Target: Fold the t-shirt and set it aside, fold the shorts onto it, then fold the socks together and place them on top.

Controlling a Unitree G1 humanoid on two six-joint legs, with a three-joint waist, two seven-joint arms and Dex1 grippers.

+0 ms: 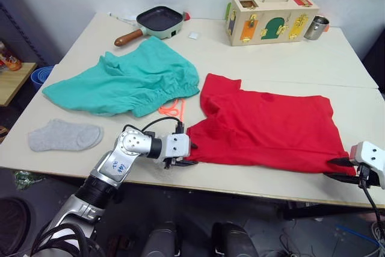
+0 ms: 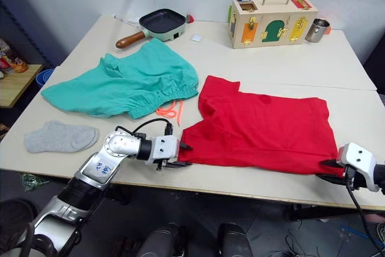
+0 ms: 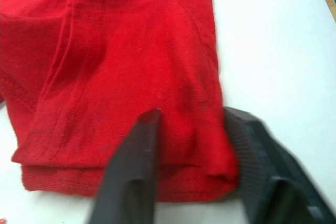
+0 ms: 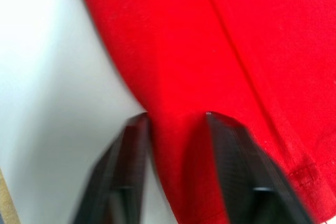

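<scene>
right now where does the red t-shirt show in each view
Left eye view: t-shirt right of centre, near the table's front edge.
Right eye view: same place.
Left wrist view: its hem corner between the left end effector fingers.
Right wrist view: its edge between the right end effector fingers.
Shared landmark: the white table.

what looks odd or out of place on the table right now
Both grey socks are in view, one on the other, near the table's front left edge. The shorts lie bunched and crooked, their orange drawstring trailing out. The t-shirt lies fairly flat. Nothing looks spilled or damaged.
</scene>
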